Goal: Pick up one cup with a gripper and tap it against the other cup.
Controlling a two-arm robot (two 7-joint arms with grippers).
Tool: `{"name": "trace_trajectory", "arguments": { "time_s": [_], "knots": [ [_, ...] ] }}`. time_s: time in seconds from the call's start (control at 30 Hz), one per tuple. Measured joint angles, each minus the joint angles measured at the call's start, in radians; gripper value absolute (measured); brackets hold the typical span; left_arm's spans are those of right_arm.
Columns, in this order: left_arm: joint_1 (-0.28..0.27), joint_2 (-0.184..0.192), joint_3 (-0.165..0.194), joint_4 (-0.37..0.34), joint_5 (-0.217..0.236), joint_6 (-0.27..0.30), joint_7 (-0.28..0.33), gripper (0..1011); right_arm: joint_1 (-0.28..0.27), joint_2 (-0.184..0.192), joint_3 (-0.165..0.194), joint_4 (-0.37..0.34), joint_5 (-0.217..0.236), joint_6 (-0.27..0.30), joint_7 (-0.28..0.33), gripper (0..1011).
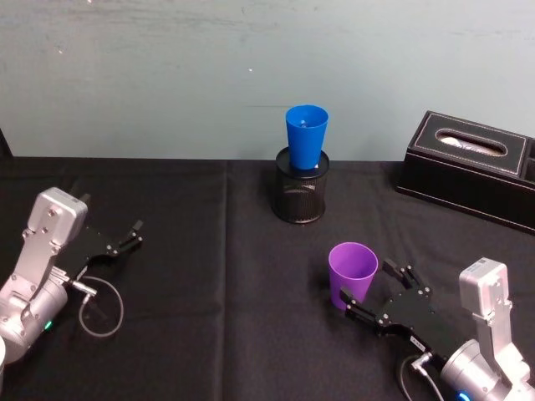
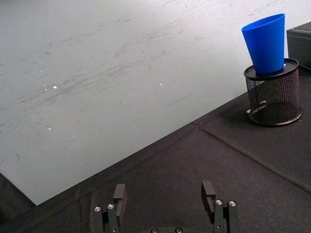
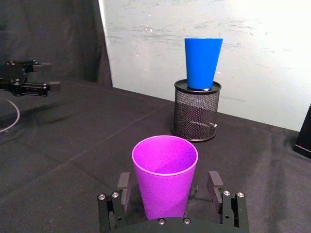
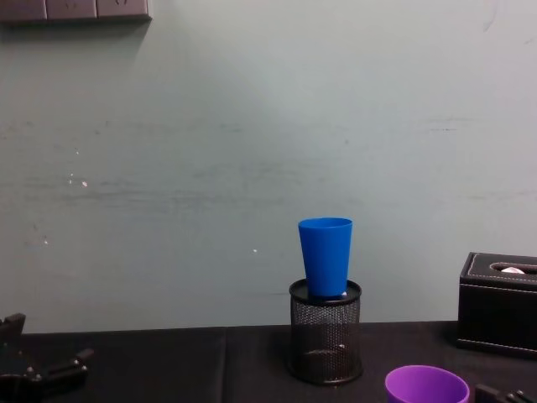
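Right hand (image 1: 368, 282) placed around the purple cup (image 1: 351, 269), ready for the grasp.

The purple cup stands upright on the black tabletop (image 1: 209, 276), near the robot's right side. The right hand is open, one finger on each side of the cup, and small gaps show there. The next move, I judge, is to close, lift, then carry the cup forward and a little left to the blue cup (image 1: 306, 135). That cup sits raised on the flat top of the upturned mesh pen holder (image 1: 299, 196), so the tap should be high and gentle. The cloth between is free. The wall is just behind the holder, the tissue box (image 1: 468, 167) to the right. The left hand (image 1: 132, 236) rests open, well apart.
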Motion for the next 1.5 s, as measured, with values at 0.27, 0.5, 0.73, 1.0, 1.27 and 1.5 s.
{"name": "trace_trajectory", "arguments": {
  "time_s": [0.27,0.5,0.73,1.0,1.27,1.5],
  "knots": [
    [0.0,0.0,0.0,0.0,0.0,0.0,0.0,1011,0.016,-0.023,0.011,0.025,-0.007,-0.005,0.022,1003],
    [0.0,0.0,0.0,0.0,0.0,0.0,0.0,1011,0.036,-0.039,0.011,0.049,-0.013,-0.005,0.039,1003],
    [0.0,0.0,0.0,0.0,0.0,0.0,0.0,1011,0.062,-0.052,0.009,0.077,-0.022,-0.006,0.046,1003],
    [0.0,0.0,0.0,0.0,0.0,0.0,0.0,1011,0.085,-0.064,0.001,0.107,-0.036,-0.013,0.051,1003],
    [0.0,0.0,0.0,0.0,0.0,0.0,0.0,1011,0.1,-0.071,-0.003,0.124,-0.043,-0.02,0.053,1003],
    [0.0,0.0,0.0,0.0,0.0,0.0,0.0,1011,0.107,-0.073,-0.004,0.131,-0.047,-0.023,0.055,1003]
  ]
}}
